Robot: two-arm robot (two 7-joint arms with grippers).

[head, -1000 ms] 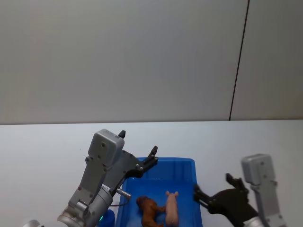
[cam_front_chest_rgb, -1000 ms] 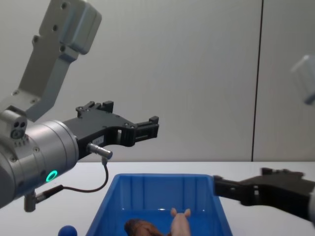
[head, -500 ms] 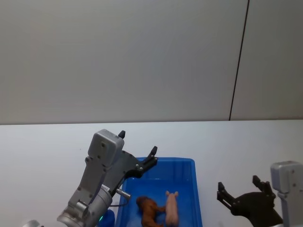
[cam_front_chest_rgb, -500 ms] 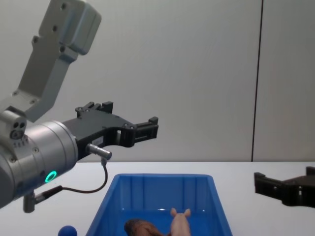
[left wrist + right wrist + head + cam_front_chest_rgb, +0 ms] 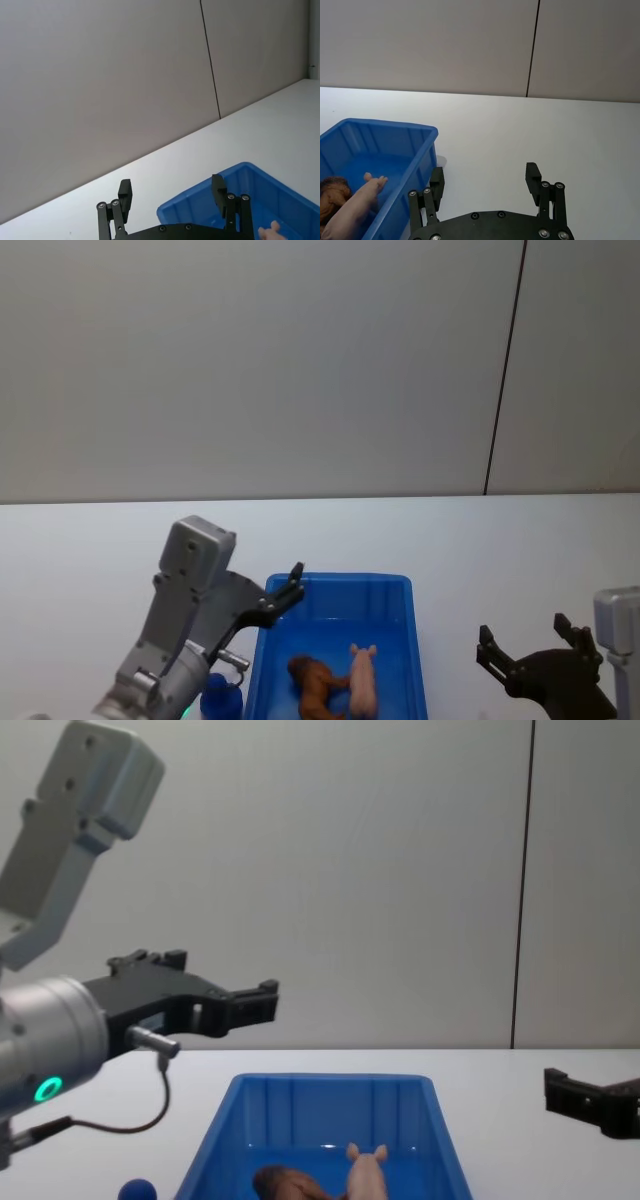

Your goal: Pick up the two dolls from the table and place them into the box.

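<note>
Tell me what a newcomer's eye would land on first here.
The blue bin stands out against the white table, low in the head view's centre, with the brown fuzzy doll and the pale pink pig doll lying side by side inside. The left gripper hangs open above the bin's left rim; the right gripper is open over the table to its right.

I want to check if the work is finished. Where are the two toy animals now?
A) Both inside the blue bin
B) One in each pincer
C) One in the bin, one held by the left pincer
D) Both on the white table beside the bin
A: the pink toy pig and the brown fuzzy toy animal lie side by side inside the blue plastic bin, while the left pincer and the right pincer are open and hold nothing.
</note>
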